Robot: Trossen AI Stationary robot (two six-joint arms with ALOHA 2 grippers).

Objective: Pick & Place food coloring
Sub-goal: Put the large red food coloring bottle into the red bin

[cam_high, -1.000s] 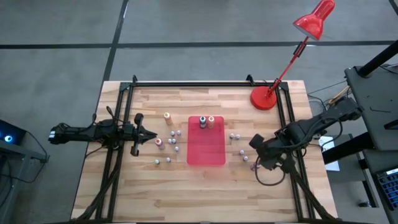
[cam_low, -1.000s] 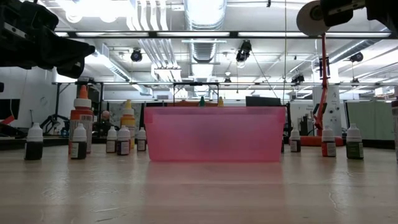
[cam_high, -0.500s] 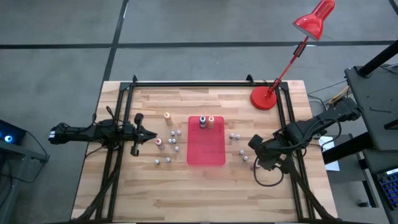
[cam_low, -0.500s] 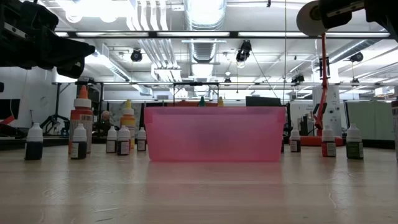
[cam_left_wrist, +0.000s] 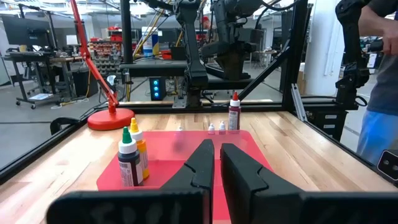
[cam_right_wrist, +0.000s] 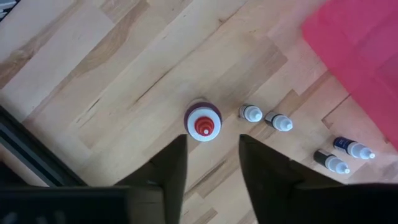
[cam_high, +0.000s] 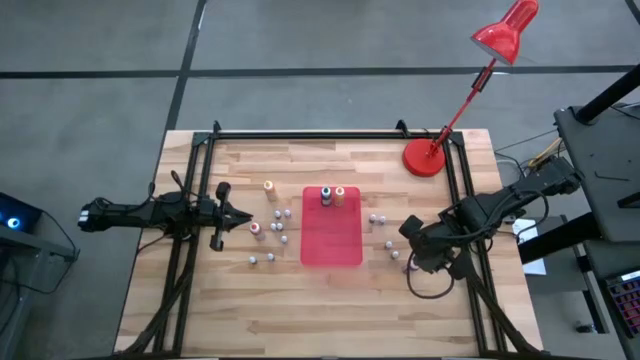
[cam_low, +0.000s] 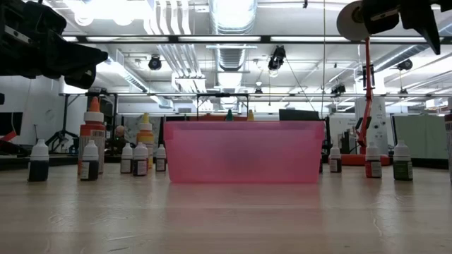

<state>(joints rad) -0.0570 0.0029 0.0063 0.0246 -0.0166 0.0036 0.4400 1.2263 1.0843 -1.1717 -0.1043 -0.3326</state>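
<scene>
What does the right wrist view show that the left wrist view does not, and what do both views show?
Only the right wrist view: open right gripper directly above a dark red-capped bottle, with four tiny white-capped bottles nearby. Only the left wrist view: shut left gripper, two bottles standing in the tray, the red lamp base. Both: the high-walled red tray and wooden table.

in the high view the food coloring bottles [cam_high: 271, 232] scattered beside the red tray [cam_high: 331, 244] are too small to tell their colours. in the low view the tray [cam_low: 244, 152] hides all but the tips of the two bottles [cam_low: 229, 114] inside it, and one bottle [cam_low: 449, 148] is cut off by the right edge. a person [cam_left_wrist: 379, 74] at the right edge of the left wrist view is cut off.
</scene>
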